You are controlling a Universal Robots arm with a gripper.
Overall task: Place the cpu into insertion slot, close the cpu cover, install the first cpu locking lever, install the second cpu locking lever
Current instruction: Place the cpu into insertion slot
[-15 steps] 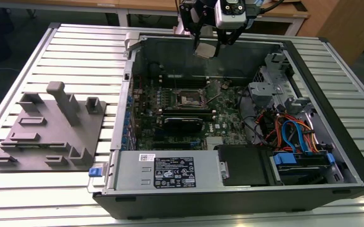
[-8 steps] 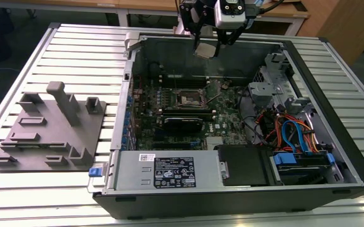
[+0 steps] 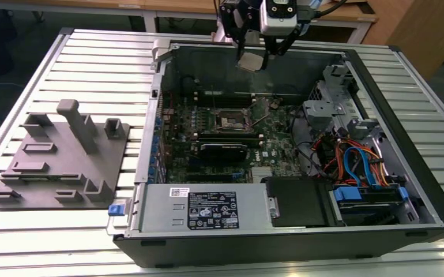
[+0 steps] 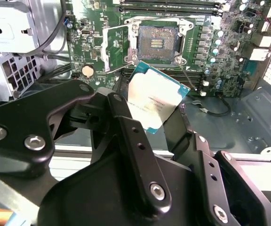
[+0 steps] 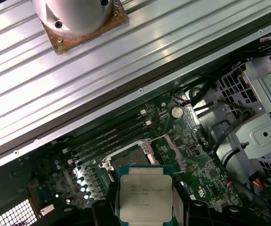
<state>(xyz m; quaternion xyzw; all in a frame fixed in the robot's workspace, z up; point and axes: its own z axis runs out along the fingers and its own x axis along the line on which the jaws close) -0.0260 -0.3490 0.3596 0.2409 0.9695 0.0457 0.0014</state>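
Clamping the cpu (image 3: 251,62) by its edges, the tool (image 3: 254,57) is hovering over the open case (image 3: 283,248), well apart from the insertion slot (image 3: 230,119) at the motherboard's (image 3: 177,130) middle. I reckon this is calling for a level chip, corners squared to the socket.

The open black metal computer case (image 3: 283,238) is set on the slatted metal worktop (image 3: 91,63), with a grey moulded fixture plate (image 3: 60,167) at the exterior view's left. The square metal-framed insertion slot (image 3: 232,119) is seated mid-board inside. The flat silver-grey square cpu (image 3: 251,62) is held in the gripper (image 3: 254,55) over the case, apart from the slot.

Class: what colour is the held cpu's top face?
Silver-grey metal on the cpu, clearest in the first wrist view.
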